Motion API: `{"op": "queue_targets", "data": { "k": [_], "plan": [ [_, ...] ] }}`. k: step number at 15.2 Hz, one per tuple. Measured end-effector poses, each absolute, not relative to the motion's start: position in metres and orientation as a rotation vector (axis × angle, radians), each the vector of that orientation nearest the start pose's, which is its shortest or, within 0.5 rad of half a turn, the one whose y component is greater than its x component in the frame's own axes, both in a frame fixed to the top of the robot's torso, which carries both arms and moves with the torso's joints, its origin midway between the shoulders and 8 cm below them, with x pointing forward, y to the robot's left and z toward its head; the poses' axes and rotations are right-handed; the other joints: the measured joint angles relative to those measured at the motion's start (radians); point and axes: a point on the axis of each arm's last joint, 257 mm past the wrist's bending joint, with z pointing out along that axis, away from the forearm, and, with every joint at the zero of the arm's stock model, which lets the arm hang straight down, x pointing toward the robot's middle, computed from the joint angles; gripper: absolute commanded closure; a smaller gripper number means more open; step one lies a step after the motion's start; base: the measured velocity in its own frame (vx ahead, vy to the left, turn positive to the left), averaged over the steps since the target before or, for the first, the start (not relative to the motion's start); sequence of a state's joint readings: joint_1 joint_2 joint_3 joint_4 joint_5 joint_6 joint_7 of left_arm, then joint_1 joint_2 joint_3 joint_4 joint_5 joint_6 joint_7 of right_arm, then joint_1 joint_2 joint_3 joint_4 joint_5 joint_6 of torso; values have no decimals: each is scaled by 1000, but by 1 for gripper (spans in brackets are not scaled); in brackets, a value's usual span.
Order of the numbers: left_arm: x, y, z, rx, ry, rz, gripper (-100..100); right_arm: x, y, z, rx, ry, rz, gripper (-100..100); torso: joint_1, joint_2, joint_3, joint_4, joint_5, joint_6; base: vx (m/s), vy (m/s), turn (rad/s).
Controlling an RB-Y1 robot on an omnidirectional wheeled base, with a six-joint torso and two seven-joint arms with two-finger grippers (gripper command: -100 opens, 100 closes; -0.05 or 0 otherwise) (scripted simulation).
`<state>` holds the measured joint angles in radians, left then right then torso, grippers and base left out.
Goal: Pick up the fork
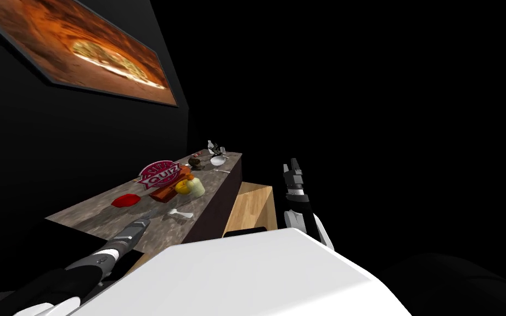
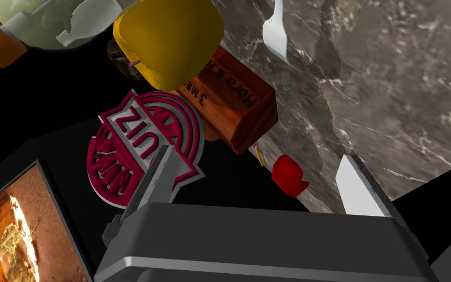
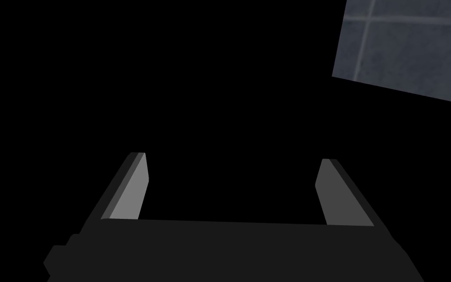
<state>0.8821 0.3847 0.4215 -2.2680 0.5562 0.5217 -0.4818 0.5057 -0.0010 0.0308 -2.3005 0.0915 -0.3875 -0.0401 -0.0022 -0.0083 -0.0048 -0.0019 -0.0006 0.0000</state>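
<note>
Approach step, no grasp yet. The left gripper (image 2: pixel 259 155) hangs over the marbled counter (image 1: pixel 82 213), fingers spread apart with nothing between them. The white fork (image 1: pixel 181 213) lies flat near the counter's front edge. In the head view it is at 6 o'clock from the yellow object (image 1: pixel 183 187) and about 3 o'clock from the gripper tip, close but apart. Seen from the wrist, it lies ahead of the fingers, past the brown box (image 2: pixel 239 105); the red piece (image 2: pixel 289 175) sits nearer. The right gripper (image 1: pixel 293 163) is held up to the side, parted and empty. Next, by my reading: swing the left hand over the fork, set the blades across its handle, lower — it is slim and flat, likely to skid
</note>
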Motion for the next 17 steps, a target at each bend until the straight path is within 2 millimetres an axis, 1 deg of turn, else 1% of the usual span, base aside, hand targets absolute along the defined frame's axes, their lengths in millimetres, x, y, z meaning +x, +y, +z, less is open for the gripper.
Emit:
{"op": "queue_targets", "data": {
  "k": [4, 9, 10, 13, 17],
  "plan": [
    [227, 499, -270, -1360, 1730, -274, -100, 360, -263, 9, 701, 721, 1283, 0, 0, 1, 0, 0, 0, 0, 112, -34, -12],
    [192, 509, -289, -1426, 1828, -193, -100, 360, -263, 9, 701, 721, 1283, 0, 0, -1, -1, 0, 0, 0, 130, -30, -10],
    [187, 510, -291, -1435, 1844, -180, -100, 360, -263, 9, 701, 721, 1283, 0, 0, -1, 0, 0, 0, 0, 135, -16, -14],
    [163, 514, -301, -1476, 1905, -134, -100, 360, -263, 9, 701, 721, 1283, 0, 0, -2, -1, 0, 0, 0, 133, -28, -7],
    [140, 515, -309, -1518, 1971, -92, -100, 360, -263, 9, 700, 721, 1283, 0, 0, 0, 0, 0, 0, 0, 111, -19, -8]
  ]
}}
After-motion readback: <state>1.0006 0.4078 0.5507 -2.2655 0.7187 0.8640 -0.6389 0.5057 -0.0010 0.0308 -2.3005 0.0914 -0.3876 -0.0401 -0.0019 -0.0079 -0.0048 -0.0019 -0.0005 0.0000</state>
